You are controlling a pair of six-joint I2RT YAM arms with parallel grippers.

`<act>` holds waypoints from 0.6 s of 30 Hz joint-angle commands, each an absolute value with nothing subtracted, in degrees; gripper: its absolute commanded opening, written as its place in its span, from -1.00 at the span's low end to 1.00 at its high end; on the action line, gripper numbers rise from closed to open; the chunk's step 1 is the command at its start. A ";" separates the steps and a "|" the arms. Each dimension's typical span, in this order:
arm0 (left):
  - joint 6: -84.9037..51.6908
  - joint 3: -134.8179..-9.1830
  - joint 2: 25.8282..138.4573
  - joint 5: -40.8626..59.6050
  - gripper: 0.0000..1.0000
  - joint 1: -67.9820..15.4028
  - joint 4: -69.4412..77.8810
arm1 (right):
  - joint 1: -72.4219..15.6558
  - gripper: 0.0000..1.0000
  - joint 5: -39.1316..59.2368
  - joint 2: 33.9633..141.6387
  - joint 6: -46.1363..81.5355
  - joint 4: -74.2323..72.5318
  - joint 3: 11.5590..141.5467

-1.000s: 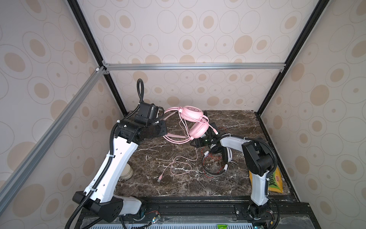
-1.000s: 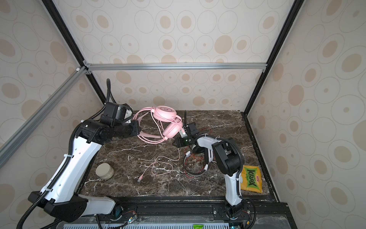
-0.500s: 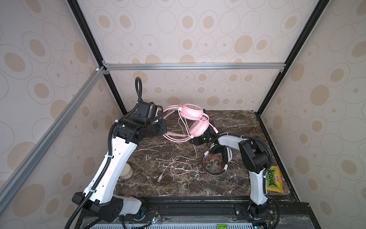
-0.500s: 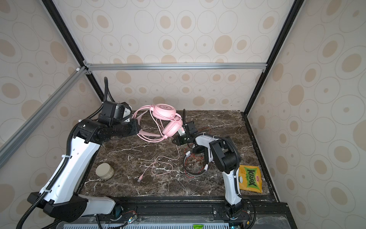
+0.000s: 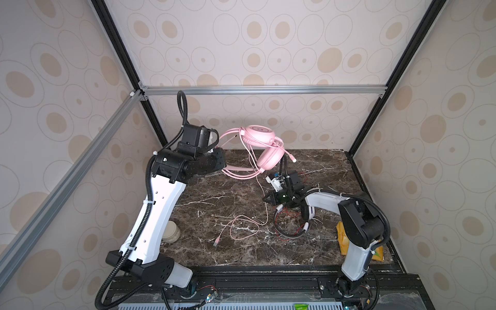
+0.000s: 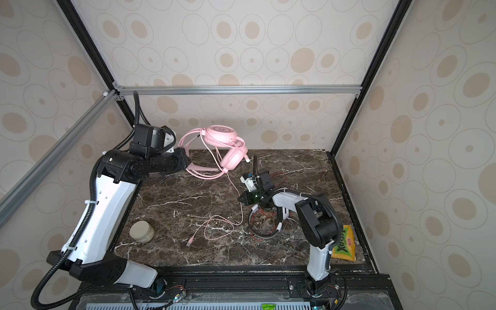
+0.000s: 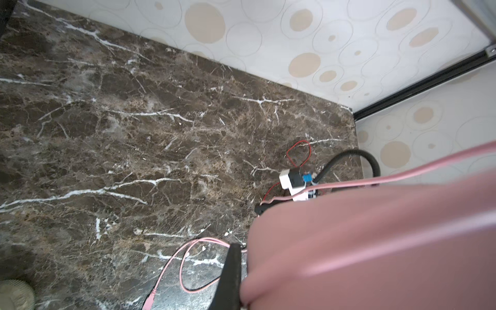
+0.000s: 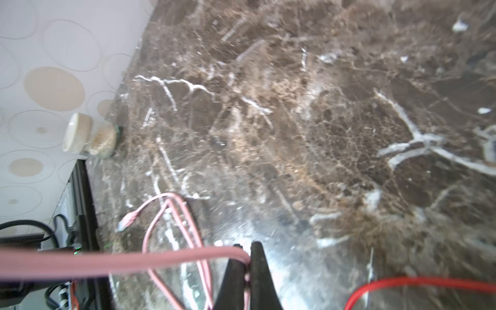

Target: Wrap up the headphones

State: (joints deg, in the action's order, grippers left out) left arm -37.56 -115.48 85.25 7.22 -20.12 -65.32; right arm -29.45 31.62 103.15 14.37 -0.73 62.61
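Showing dark white-veined marble tabletop (image 5: 204, 204), jar (image 5: 170, 233) front left, yellow packet (image 6: 345, 243) front right. Midway, white-and-black headset (image 5: 307, 213) lying flat beside right gripper (image 8: 246, 257) pinched on pink cable (image 8: 120, 261). Farther back, left gripper (image 5: 223, 167) clamping pink headset (image 5: 259, 135) aloft before circle-patterned wallpaper (image 5: 268, 53).

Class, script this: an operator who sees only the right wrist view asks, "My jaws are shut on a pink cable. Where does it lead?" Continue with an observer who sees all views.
Observer: The pink cable climbs to the pink headset, held above the table.
Operator: What holds it?
Observer: The left gripper, shut on its headband.
Operator: Whose is the red cable?
Observer: The white-and-black headset's, lying on the table beneath the right arm.
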 commanded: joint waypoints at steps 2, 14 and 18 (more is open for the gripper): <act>-42.13 -124.32 86.81 6.83 -1.00 -18.06 -64.80 | -32.89 -1.00 25.40 94.97 16.56 3.60 59.01; -44.58 -129.72 87.89 6.88 -1.00 -14.36 -66.15 | -36.14 -1.00 10.78 80.14 19.78 16.66 53.22; -45.05 -129.72 87.80 7.92 -1.00 -12.78 -66.15 | -35.97 -1.00 9.00 80.63 21.62 21.62 53.85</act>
